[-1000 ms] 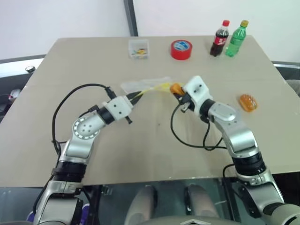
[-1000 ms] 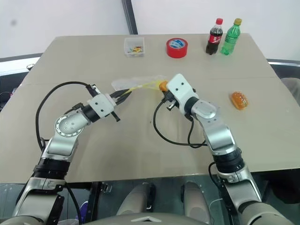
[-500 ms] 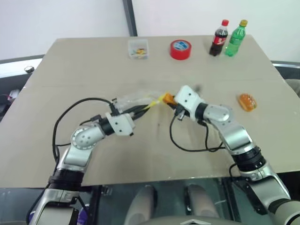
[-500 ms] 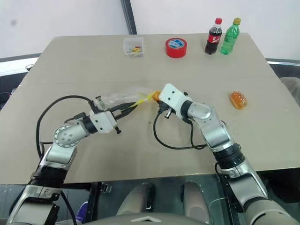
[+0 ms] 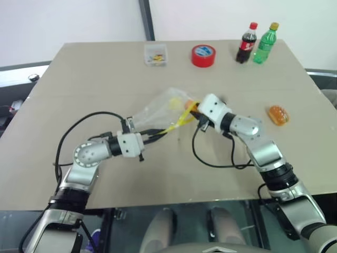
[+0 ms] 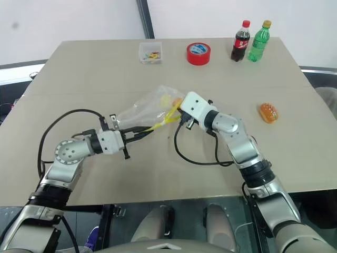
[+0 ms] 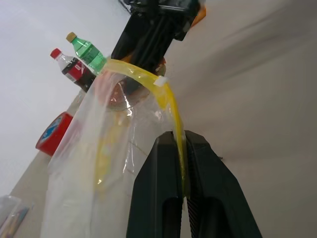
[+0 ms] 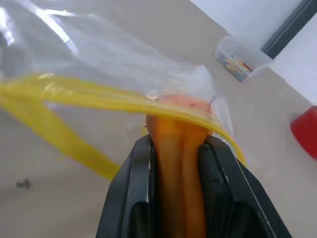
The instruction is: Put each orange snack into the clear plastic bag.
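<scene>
The tan surface (image 5: pixel 79 68) carries everything. Above its middle the clear plastic bag (image 5: pixel 158 108) hangs lifted, its yellow mouth strip pinched in the left claw (image 5: pixel 152 136), whose fingers are closed tight on it. The right claw (image 5: pixel 194 109) meets the bag's mouth, its fingers narrowed onto an orange snack (image 8: pixel 176 148) that sits at the yellow strip, its tip just inside. The other orange snack (image 5: pixel 278 115) lies on the surface well to the right. At the far edge stand a red tape roll (image 5: pixel 203 55), two bottles (image 5: pixel 255 43) and a small clear box (image 5: pixel 156 54).
</scene>
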Robot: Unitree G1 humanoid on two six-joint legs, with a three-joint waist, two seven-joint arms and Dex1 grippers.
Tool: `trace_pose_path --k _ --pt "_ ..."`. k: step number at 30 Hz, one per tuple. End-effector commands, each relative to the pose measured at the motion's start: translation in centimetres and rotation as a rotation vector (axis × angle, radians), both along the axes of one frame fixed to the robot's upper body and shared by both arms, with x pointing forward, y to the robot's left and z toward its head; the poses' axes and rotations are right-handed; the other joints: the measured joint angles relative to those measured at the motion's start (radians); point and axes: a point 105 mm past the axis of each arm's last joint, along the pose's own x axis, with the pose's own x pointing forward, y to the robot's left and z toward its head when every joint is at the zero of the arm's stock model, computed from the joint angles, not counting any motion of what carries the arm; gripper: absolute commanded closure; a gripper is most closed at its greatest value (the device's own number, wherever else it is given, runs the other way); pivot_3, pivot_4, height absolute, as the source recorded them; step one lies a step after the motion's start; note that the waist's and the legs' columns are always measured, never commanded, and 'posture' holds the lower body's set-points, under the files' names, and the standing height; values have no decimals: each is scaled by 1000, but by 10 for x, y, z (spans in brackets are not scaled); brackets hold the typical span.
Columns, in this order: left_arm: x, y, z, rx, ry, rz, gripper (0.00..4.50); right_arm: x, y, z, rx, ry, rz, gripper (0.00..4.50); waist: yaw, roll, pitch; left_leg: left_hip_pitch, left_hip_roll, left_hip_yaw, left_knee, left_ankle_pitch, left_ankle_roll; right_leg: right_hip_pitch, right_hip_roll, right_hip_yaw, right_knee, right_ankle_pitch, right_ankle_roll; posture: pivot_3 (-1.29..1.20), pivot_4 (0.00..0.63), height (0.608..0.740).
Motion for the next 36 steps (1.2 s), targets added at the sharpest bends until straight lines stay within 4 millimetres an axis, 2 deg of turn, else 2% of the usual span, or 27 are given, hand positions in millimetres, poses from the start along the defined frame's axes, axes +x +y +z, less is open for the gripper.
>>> trace_pose_path --k 1,4,11,15,19,21,24,27,31,34,36 --pt "-2 -2 10 -11 -24 -57 4500 -8 13 6 46 -36 58 3493 -3 0 0 0 0 0 0 0 0 0 0 0 0 0 0 0 150 740" --pt "0 -3 12 -21 -9 -74 4500 -7 20 12 264 134 47 3493 -4 0 0 0 1 0 0 0 0 0 1 0 0 0 0 0 150 740" --pt "-1 1 16 -37 10 -94 4500 -7 22 -2 517 438 23 3493 5 0 0 0 0 -1 1 0 0 1 0 0 0 0 0 0 150 740" --pt "2 -1 23 -81 16 -78 4500 11 16 -4 600 454 -127 3493 -1 0 0 0 1 -1 1 0 0 0 0 0 1 0 0 0 150 740" --pt "7 -1 29 -162 46 -22 4500 32 1 -3 776 517 -310 3493 -2 0 0 1 1 -1 0 0 0 0 1 0 2 0 0 0 150 740" --pt "15 1 33 -205 65 48 4500 42 -14 -1 841 494 -429 3493 -2 0 0 0 1 -1 0 0 0 0 1 0 1 0 0 0 150 740" --pt "34 7 34 -246 84 215 4500 53 -42 6 829 353 -614 3493 1 1 0 0 1 0 0 0 0 0 0 1 1 0 0 0 150 740" --pt "45 9 38 -268 70 333 4500 53 -56 19 780 211 -692 3493 1 0 0 0 0 0 0 0 0 0 0 1 1 0 0 0 150 740" --pt "49 12 39 -255 15 404 4500 51 -75 33 691 41 -792 3493 -3 1 0 0 0 0 0 0 0 -1 0 1 1 0 0 0 150 740" --pt "53 15 39 -229 -27 447 4500 46 -78 40 575 -66 -795 3493 -2 1 0 0 0 0 -1 0 -1 -1 0 2 1 0 0 0 150 740" --pt "51 10 41 -251 -37 407 4500 39 -54 35 607 45 -653 3493 -2 0 0 0 0 0 -1 0 0 -1 1 2 1 0 0 0 150 740"
